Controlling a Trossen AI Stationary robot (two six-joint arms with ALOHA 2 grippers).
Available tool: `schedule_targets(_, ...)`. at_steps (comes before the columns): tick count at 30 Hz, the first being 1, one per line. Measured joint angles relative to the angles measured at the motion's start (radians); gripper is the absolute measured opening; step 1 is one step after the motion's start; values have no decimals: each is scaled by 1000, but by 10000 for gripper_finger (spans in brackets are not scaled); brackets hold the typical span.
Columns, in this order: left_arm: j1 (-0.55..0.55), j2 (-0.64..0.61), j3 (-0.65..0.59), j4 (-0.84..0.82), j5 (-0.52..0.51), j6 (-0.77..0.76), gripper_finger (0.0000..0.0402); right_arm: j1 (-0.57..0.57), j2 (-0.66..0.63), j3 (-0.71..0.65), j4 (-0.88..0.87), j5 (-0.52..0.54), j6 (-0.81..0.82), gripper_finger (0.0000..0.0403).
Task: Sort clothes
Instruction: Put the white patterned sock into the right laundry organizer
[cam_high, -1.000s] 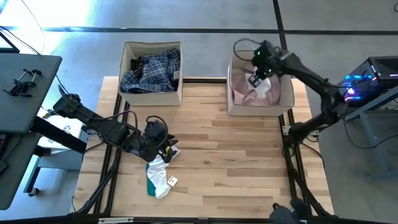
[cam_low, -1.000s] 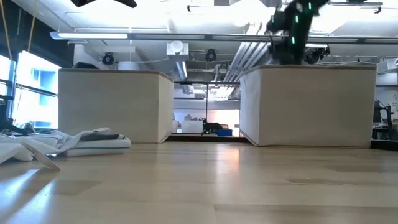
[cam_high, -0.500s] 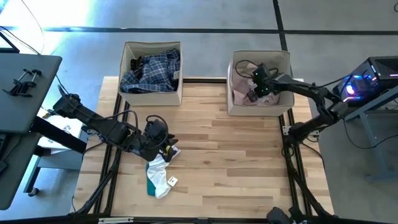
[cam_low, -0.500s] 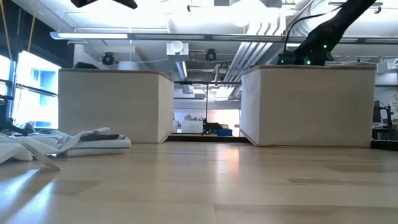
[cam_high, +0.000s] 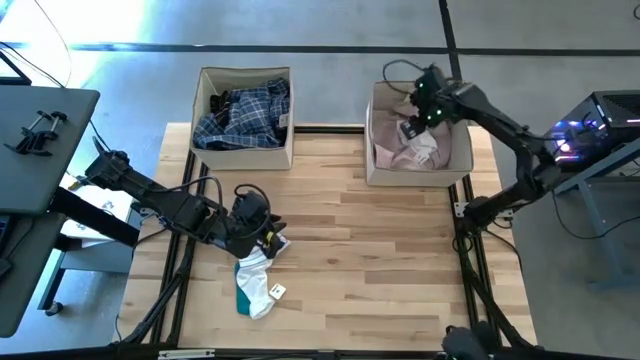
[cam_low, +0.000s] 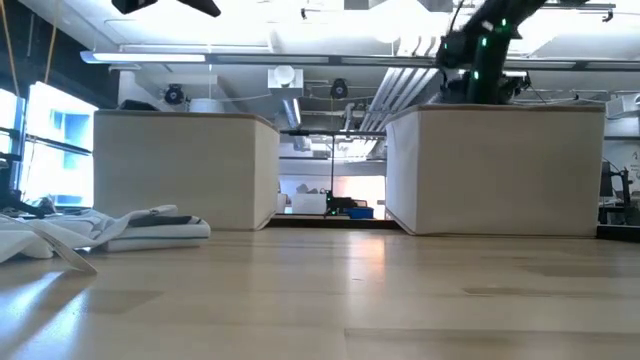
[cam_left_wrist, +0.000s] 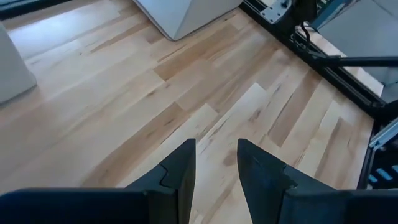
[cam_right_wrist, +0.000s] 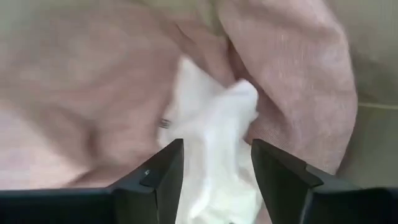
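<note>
Right pincer (cam_high: 411, 127) is hanging over the right beige box (cam_high: 458, 170), upper right of the high view, arm reaching in from the right edge. In the right wrist view its fingers (cam_right_wrist: 163, 171) are standing moderately apart with a white garment (cam_right_wrist: 214, 155) lying between and just beyond them; cannot tell whether the fingers are touching the cloth or merely bracketing it. The white garment is lying on top of the pale pink shirt (cam_right_wrist: 81, 93), which is filling most of that view and, in the high view, is sitting bunched inside the right box (cam_high: 400, 152). In the low view the right arm is showing just above the rim of the right box, upper right of frame.

Left pincer (cam_high: 262, 240) is sitting high over the table (cam_high: 370, 260), left of centre in the high view. In the left wrist view its fingers (cam_left_wrist: 180, 171) are parted by a narrow gap with bare wood between them, holding nothing. White and teal socks (cam_high: 254, 283) are lying on the table just below and beside this pincer.

Blue-white plaid shirt (cam_high: 240, 115) is lying in the left beige box (cam_high: 204, 90), upper left of centre, well apart from both pincers.
</note>
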Motion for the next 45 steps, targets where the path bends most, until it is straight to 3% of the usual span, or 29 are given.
schedule_targets(5, -9, 0, 0, -27, 28, -85, 108, 74, -85, 60, -20, -74, 51, 177)
schedule_targets(11, -41, 0, 0, -135, 96, -231, 108, 307, -263, -11, 63, -83, 152, 176)
schedule_targets(17, -70, 36, -12, -276, 218, -416, 108, 608, -412, -158, 213, 9, 308, 176)
schedule_targets(21, -87, 64, -93, -299, 352, -545, 109, 770, -453, -266, 342, 56, 394, 176)
schedule_targets(27, -102, 69, -257, -191, 566, -688, 135, 931, -442, -394, 534, 80, 486, 176)
schedule_targets(34, -115, 69, -444, 31, 603, -780, 159, 1004, -388, -460, 656, 97, 545, 176)
schedule_targets(38, -111, 69, -518, 118, 598, -790, 132, 1012, -367, -460, 660, 101, 546, 176)
schedule_targets(45, -111, 69, -537, 125, 568, -764, 13, 1012, -363, -460, 665, 102, 544, 176)
